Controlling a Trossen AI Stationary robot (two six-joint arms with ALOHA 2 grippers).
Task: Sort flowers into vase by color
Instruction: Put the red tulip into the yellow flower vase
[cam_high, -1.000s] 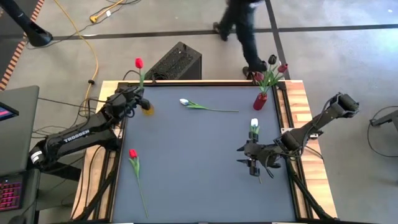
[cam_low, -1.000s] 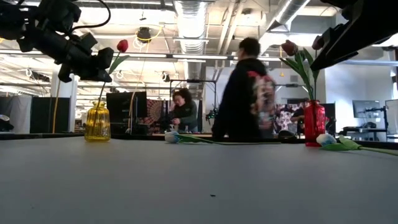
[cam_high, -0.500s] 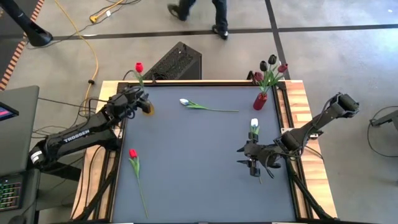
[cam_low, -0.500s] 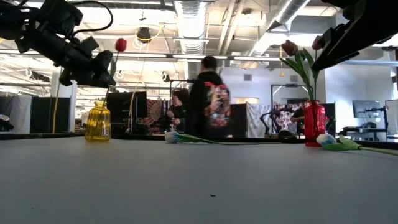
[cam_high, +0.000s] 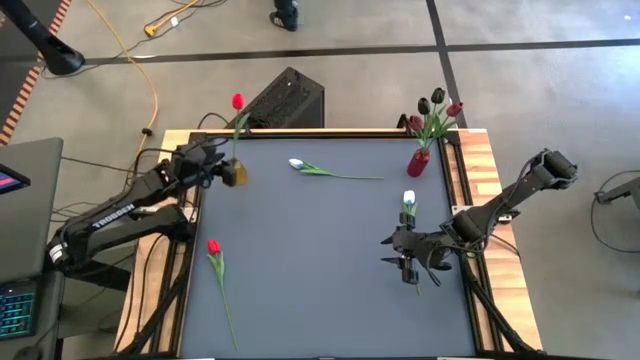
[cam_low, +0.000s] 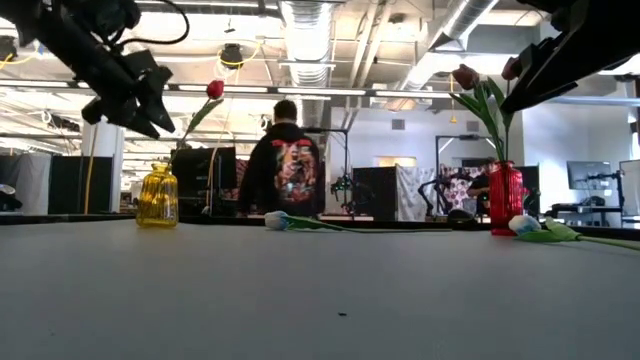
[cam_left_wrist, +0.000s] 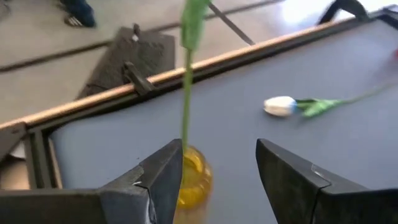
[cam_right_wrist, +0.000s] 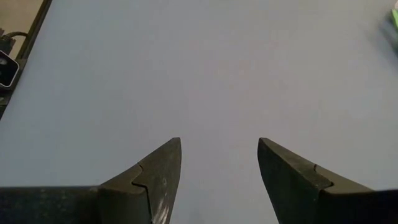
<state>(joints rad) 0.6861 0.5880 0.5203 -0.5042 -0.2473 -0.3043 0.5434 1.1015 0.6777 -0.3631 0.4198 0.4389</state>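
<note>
A yellow vase (cam_high: 235, 173) stands at the table's far left corner. A red tulip (cam_high: 237, 101) stands in it by its stem (cam_left_wrist: 186, 93) and leans over the table's far edge. My left gripper (cam_left_wrist: 217, 168) hangs open above the vase, close to the stem. A second red tulip (cam_high: 213, 247) lies near the left edge. One white tulip (cam_high: 297, 163) lies at the far middle, another (cam_high: 408, 199) beside my open right gripper (cam_high: 392, 250). A red vase (cam_high: 419, 160) holds dark tulips (cam_high: 432, 101).
A black box (cam_high: 283, 100) sits on the floor just beyond the table's far edge, behind the yellow vase. A person (cam_low: 287, 170) walks in the room behind the table. The table's middle and near half (cam_high: 320, 290) are bare dark mat.
My left gripper has opened and let go of the red tulip's stem. It has then turned and moved a little toward the table's near edge. The tulip stays in the yellow vase, its head swung toward the right.
</note>
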